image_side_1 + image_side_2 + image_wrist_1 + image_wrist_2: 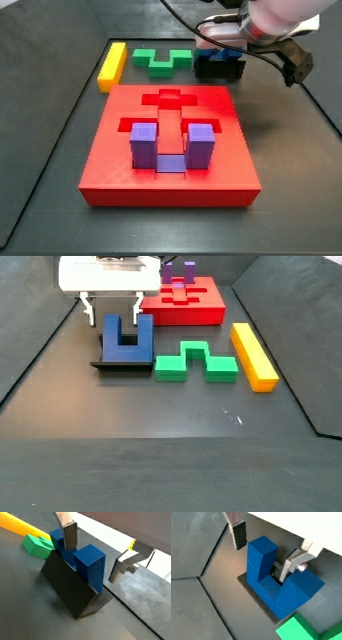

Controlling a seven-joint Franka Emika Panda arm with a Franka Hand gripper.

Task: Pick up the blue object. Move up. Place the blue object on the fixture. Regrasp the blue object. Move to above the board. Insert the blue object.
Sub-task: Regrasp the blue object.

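Block handling at the fixture stage. The blue object (126, 339) stands on the fixture (123, 363), prongs up, just beside the green block (197, 362) and well apart from the board (171, 145), which already carries a purple block (164, 146). The yellow bar (253, 354) lies beyond the green block on the dark surface (160, 436).

I see the gripper (268, 548) directly over the blue object, its fingers (238, 534) spread apart and straddling one upright prong without touching it in either wrist view; nothing is held.

I judge the blue object to be a rigid, light plastic piece with smooth flat faces: stiff enough to take a firm squeeze, not fragile, but likely a little slippery against the pads. The prong between the fingers offers two parallel flat faces, so I would take hold there, fairly low toward the joining base, with the pads square to those faces so the piece does not twist. A grip near the prong tip could, I think, let the block swing during insertion into the board's recess.
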